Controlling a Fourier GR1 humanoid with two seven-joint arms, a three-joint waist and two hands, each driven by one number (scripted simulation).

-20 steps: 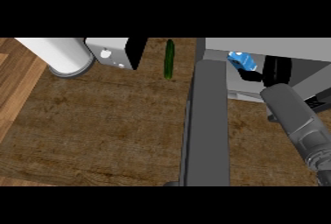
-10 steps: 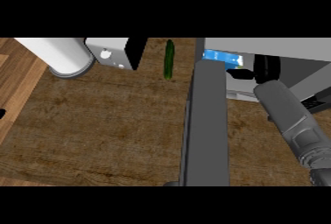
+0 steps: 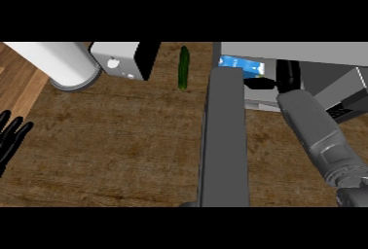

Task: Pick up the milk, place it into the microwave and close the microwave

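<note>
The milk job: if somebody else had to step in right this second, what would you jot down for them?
Right hand: reaching into the microwave, right beside the milk carton; I cannot tell whether it grips it.
Left hand: open, coming in at the view's left edge.
Milk carton: blue and white, inside the microwave opening, behind the door.
Microwave door: wide open, edge-on across the counter.
Done: milk looks to be in the microwave.
Left: draw the right hand out, then swing the door shut.
</note>
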